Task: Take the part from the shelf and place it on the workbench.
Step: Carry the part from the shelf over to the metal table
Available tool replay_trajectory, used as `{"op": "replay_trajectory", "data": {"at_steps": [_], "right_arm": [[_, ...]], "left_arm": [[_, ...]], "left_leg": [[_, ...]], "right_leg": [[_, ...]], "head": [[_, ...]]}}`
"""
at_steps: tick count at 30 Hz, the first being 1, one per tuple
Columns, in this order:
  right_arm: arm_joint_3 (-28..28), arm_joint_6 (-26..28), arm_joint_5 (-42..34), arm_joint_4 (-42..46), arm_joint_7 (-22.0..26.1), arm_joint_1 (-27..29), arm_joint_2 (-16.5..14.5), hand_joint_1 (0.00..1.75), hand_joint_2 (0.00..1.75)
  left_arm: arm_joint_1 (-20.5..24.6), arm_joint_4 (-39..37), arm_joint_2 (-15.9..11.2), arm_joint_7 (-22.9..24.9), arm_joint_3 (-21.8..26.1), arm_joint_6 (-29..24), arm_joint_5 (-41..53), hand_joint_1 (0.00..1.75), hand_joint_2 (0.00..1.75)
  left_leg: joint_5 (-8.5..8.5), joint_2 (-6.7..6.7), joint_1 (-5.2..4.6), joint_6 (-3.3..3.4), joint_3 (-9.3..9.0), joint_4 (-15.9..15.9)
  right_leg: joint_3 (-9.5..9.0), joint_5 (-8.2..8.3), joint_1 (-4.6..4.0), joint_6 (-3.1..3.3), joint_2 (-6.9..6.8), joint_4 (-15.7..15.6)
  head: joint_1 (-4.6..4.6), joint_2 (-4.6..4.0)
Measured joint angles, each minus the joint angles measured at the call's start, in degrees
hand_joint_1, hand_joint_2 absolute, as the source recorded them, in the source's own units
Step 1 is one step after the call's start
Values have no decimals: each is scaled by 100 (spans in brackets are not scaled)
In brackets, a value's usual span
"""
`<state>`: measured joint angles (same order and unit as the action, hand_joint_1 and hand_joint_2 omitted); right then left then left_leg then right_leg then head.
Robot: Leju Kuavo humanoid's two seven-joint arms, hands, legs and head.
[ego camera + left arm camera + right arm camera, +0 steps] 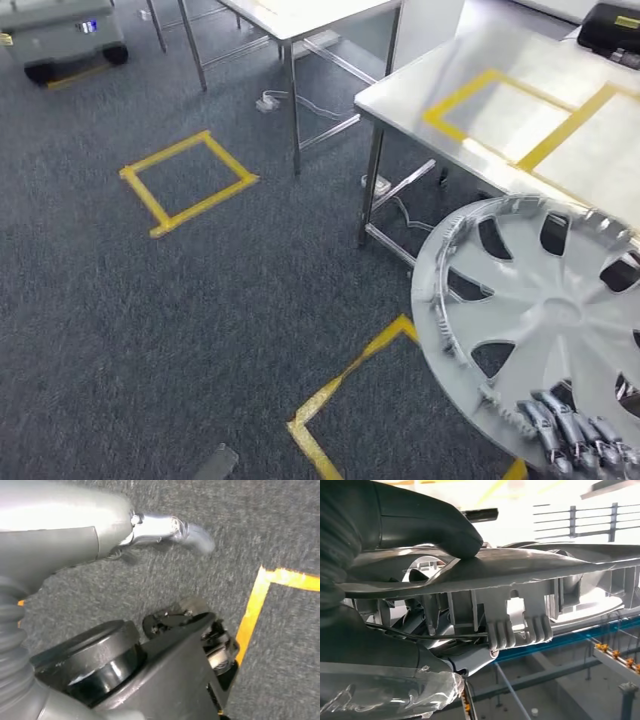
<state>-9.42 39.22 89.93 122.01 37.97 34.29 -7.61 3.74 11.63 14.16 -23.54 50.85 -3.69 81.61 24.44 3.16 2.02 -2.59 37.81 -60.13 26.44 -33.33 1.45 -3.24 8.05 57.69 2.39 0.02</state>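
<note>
Carrying the part [540, 305], a silver wheel cover with spoked openings, the robot has it low on its right side, just short of the workbench [453, 80]; the right hand [573, 435] pinches the cover's near rim, fingers under the clip-lined back and the thick thumb [433, 527] pressed on the face, as the right wrist view shows. The left hand [75, 535] hangs over the grey carpet holding nothing, and whether its fingers are spread or curled I cannot tell, since one finger [196, 535] alone juts out.

To set it down well, I'd say the cover wants lifting above the bench top before it goes forward, kept fairly level so the far rim does not catch the steel edge; the grip sits at one edge only, so a slow swing seems wise; the yellow tape frame [502, 115] on the bench looks the likely target.

Room is fair: open carpet to the left, a taped square [189, 182] well apart, another table [302, 25] behind; the bench leg [370, 185] and a floor cable [404, 212] stand near the path.
</note>
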Motion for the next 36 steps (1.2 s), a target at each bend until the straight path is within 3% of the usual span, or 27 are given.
{"op": "replay_trajectory", "data": {"at_steps": [2, 3, 4, 6, 8, 9, 10, 11, 13, 14, 15, 16, 18, 19, 20, 21, 22, 23, 24, 25, 26, 28, 29, 30, 32, 34, 36], "right_arm": [[-15, 5, -2, -5, 0, 19, -1, 175, 175], [-21, 5, 0, -9, 5, 19, -2, 175, 175], [-26, 7, 1, -11, 11, 10, -2, 175, 175], [-31, 7, 3, -16, 28, -10, -3, 175, 175], [-38, 8, 2, -22, 53, -15, -14, 175, 175], [-42, 8, 2, -29, 73, -15, -26, 175, 175], [-48, 8, 2, -37, 92, -16, -45, 175, 175], [-56, 7, 1, -45, 107, -14, -64, 175, 175], [-67, 4, 2, -58, 114, -2, -97, 175, 175], [-73, 2, 3, -60, 108, 6, -108, 175, 175], [-79, 1, 4, -62, 97, 11, -120, 175, 175], [-85, -1, 4, -63, 85, 11, -133, 175, 175], [-99, 1, 3, -61, 69, 13, -154, 175, 175], [-103, 1, 2, -61, 67, 8, -162, 175, 175], [-108, 1, 3, -62, 66, 2, -168, 175, 175], [-111, 1, 3, -62, 66, -7, -175, 175, 175], [-115, 1, 3, -62, 66, -12, -181, 175, 175], [-119, 1, 3, -62, 66, -11, -184, 175, 175], [-124, 0, 3, -62, 66, -8, -186, 175, 175], [-127, -1, 3, -62, 60, -6, -187, 175, 175], [-130, -2, 3, -62, 49, -3, -187, 175, 175], [-133, -3, 4, -62, -8, 9, -187, 175, 175], [-133, -2, 5, -61, -48, 30, -191, 175, 175], [-133, 1, 5, -61, -87, 64, -200, 175, 175], [-133, 6, 4, -58, -142, 179, -239, 175, 175], [-133, 9, 4, -48, -160, 302, -293, 175, 175], [-130, 11, 3, -29, -151, 364, -350, 175, 175]], "left_arm": [[15, 1, -1, -16, 2, 8, -13, 0, 175], [11, 1, -1, -28, 3, 11, -17, 0, 175], [3, 0, 1, -41, 4, 18, -22, 0, 175], [-20, -2, -4, -59, 5, 39, -34, 0, 175], [-27, -2, -7, -63, 5, 63, -54, 0, 175], [-26, -2, -10, -63, 5, 69, -62, 0, 175], [-25, -2, -14, -63, 6, 74, -66, 0, 175], [-25, -2, -18, -63, 7, 74, -68, 0, 175], [-32, -15, -16, -63, 8, 72, -72, 0, 175], [-32, -22, -12, -62, 9, 70, -74, 0, 175], [-27, -29, -9, -61, 10, 69, -76, 0, 175], [-13, -31, -8, -60, 11, 67, -78, 0, 175], [30, -32, 1, -61, 11, 63, -76, 0, 175], [52, -32, 6, -62, 10, 61, -76, 0, 175], [63, -33, 8, -63, 9, 59, -76, 0, 175], [62, -33, 9, -63, 8, 59, -76, 0, 175], [51, -33, 4, -62, 8, 59, -76, 0, 175], [41, -33, -3, -62, 9, 59, -76, 0, 175], [34, -33, -10, -61, 9, 59, -76, 0, 175], [33, -33, -16, -61, 9, 59, -77, 0, 175], [34, -33, -20, -61, 9, 58, -79, 0, 175], [32, -33, -23, -61, 10, 51, -99, 0, 175], [31, -34, -26, -59, 13, 44, -111, 0, 175], [25, -34, -29, -55, 16, 32, -126, 0, 175], [16, -35, -29, -46, 26, 7, -147, 0, 175], [24, -35, -24, -42, 34, -8, -167, 0, 175], [22, -35, -26, -39, 38, -11, -179, 0, 175]], "left_leg": [[118, -86, -13, 135, -119, 66], [151, -126, -14, 182, -210, 86], [193, -173, -27, 216, -326, 95], [304, -289, -67, 265, -581, 155], [437, -395, -121, 306, -886, 285], [512, -433, -151, 321, -1065, 362], [598, -472, -186, 335, -1262, 442], [697, -518, -221, 348, -1462, 515], [931, -601, -292, 367, -1808, 600], [1058, -644, -324, 370, -1933, 623], [1155, -675, -345, 368, -2045, 620], [1183, -696, -358, 354, -2100, 567], [1033, -647, -350, 309, -1936, 122], [941, -565, -340, 278, -1699, -253], [958, -474, -327, 251, -1430, -638], [1112, -400, -313, 228, -1175, -945], [1380, -366, -293, 207, -962, -1131], [1645, -354, -273, 185, -792, -1214], [1788, -348, -254, 163, -672, -1195], [1732, -337, -235, 142, -610, -1066], [1482, -297, -215, 118, -605, -827], [852, -53, -161, 85, -675, -215], [684, 66, -145, 104, -697, -2], [603, 144, -140, 144, -703, 109], [560, 72, -142, 257, -724, 141], [493, -71, -122, 335, -772, 172], [489, -228, -115, 380, -803, 190]], "right_leg": [[-135, 24, 21, -66, -15, -107], [-112, 112, 14, -91, -155, 25], [56, 188, -2, -102, -342, 309], [671, 188, -57, -90, -689, 1162], [1262, -205, -106, -28, -771, 1617], [1446, -416, -129, 19, -774, 1592], [1567, -510, -161, 86, -778, 1434], [1638, -354, -210, 185, -807, 1166], [1701, 636, -372, 424, -968, 499], [1681, 1129, -437, 488, -1030, 286], [1649, 1453, -474, 498, -1045, 182], [1602, 1505, -471, 468, -984, 189], [1499, 1493, -428, 442, -861, 174], [1462, 1469, -408, 463, -806, 146], [1429, 1450, -383, 485, -747, 119], [1401, 1421, -368, 502, -680, 103], [1373, 1390, -350, 510, -600, 96], [1343, 1357, -333, 505, -514, 94], [1310, 1327, -316, 490, -426, 95], [1278, 1301, -298, 471, -341, 98], [1248, 1279, -279, 447, -260, 103], [1230, 1250, -252, 384, -114, 140], [1245, 1242, -246, 346, -46, 157], [1264, 1237, -243, 306, 16, 167], [1296, 1236, -239, 234, 119, 158], [1359, 1130, -262, 177, -114, 286], [1603, 783, -258, 107, -550, 852]], "head": [[-15, 1], [-40, 1], [-86, 1], [-148, -1], [-171, -1], [-181, -1], [-192, -1], [-208, -2], [-211, -2], [-203, -3], [-187, -2], [-178, -2], [-170, -2], [-167, -3], [-159, -2], [-151, -2], [-151, -2], [-151, -2], [-151, -2], [-152, -2], [-152, -2], [-152, -3], [-155, -2], [-156, -2], [-163, -2], [-190, -2], [-234, -2]]}}
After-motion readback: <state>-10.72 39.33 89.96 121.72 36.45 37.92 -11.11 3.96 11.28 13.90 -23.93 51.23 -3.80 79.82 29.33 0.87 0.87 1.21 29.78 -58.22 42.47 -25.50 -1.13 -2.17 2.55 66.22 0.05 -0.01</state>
